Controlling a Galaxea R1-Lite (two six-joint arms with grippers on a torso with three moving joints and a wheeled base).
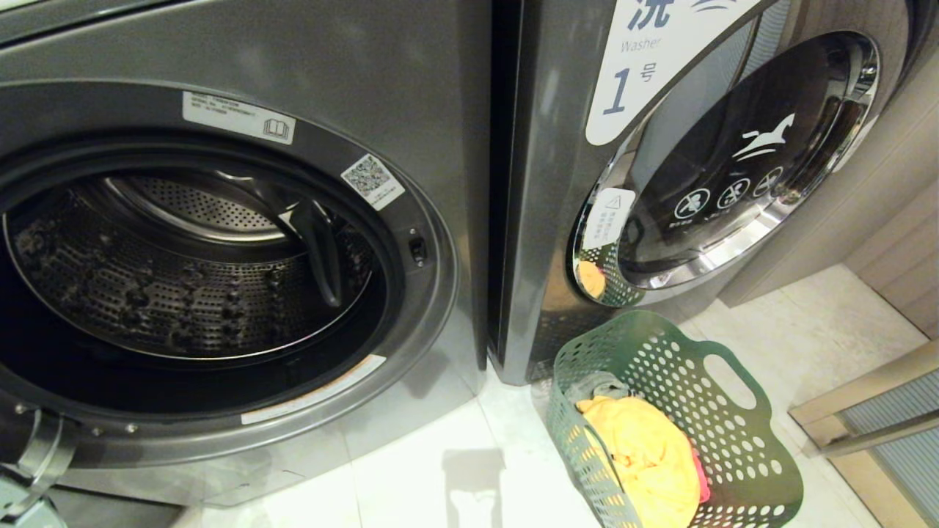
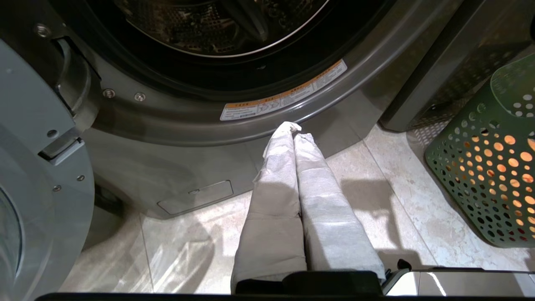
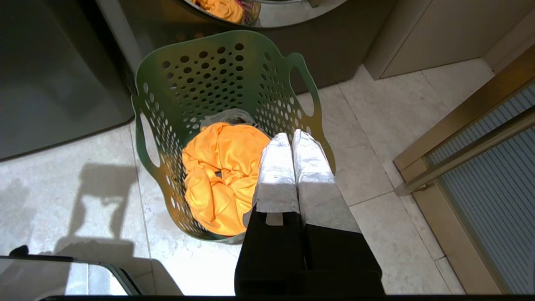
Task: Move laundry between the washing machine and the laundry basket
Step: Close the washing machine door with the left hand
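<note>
Judging by layout, no transfer has begun: the laundry (image 3: 217,179) fills the laundry basket (image 3: 234,71) beside the open, empty washing machine (image 1: 220,257); left claw (image 2: 292,130) and right claw (image 3: 290,136) are pressed closed, empty.

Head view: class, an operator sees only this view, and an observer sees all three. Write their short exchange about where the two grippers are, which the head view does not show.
Operator: I see the drum and the basket but no arms. Where is the left gripper?
Observer: The left gripper is shut and empty. It is low in front of the open washer's lower rim, above the floor tiles.
Operator: And the right one?
Observer: The right gripper is shut and holds nothing. It points down at the laundry basket, with its tips by the rim beside the orange garment.
</note>
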